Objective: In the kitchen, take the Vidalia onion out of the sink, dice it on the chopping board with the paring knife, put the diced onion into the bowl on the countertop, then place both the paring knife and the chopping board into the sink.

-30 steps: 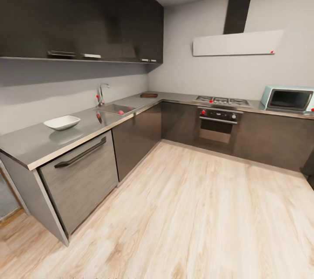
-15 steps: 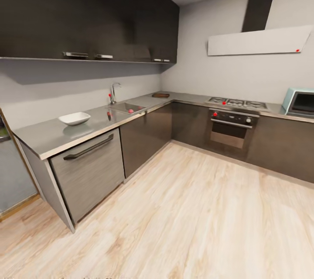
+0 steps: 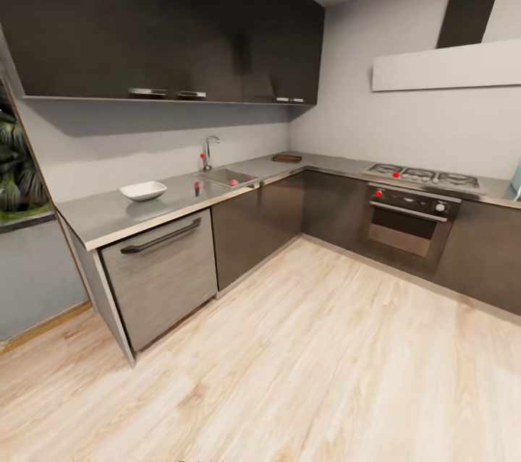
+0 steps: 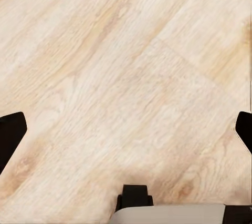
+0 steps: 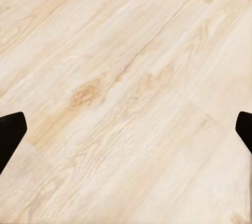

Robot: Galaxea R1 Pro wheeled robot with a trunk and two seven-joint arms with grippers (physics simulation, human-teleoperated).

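Across the room, the grey countertop (image 3: 101, 220) runs along the left wall and turns at the corner. On it sits the white bowl (image 3: 143, 191). Further along is the steel sink (image 3: 221, 174) with its chrome tap (image 3: 210, 151), and the small pinkish Vidalia onion (image 3: 234, 182) lies in the basin. A small red and dark shape that looks like the paring knife (image 3: 196, 187) lies between bowl and sink. The dark chopping board (image 3: 287, 158) rests near the corner. My left gripper (image 4: 126, 134) and right gripper (image 5: 126, 134) hang open over the wooden floor, holding nothing.
A grey dishwasher front (image 3: 163, 274) sits under the bowl end of the counter. An oven (image 3: 409, 220) with a gas hob (image 3: 423, 175) stands along the back wall. Light wood floor (image 3: 304, 361) stretches between me and the cabinets. A window with plants (image 3: 14, 173) is at far left.
The whole head view has shifted: the camera turned left, so counter, sink and oven sit further right in the picture. The plant window has come in at left and the microwave has nearly left at right.
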